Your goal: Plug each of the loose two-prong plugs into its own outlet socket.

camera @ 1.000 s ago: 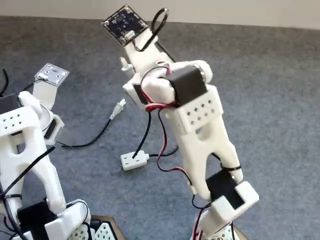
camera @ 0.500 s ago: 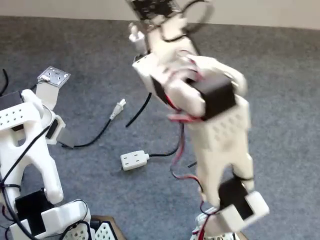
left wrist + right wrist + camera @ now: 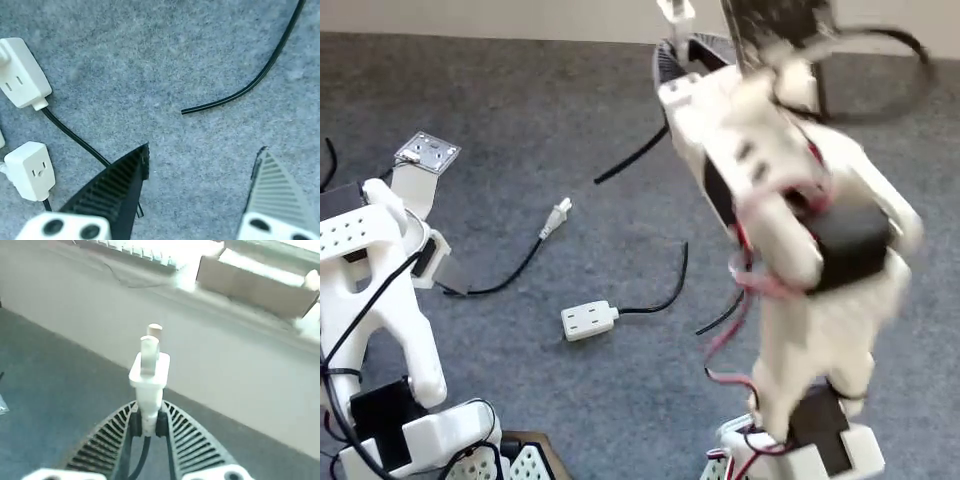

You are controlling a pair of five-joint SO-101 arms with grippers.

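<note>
- The right gripper pinches the white two-prong plug at its neck; we judge it light, rigid, best gripped there.
- The left gripper, jaws spread, hangs near an outlet socket.

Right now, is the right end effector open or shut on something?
Shut on the white two-prong plug: the right end effector pinches its base, prongs pointing outward.
</note>
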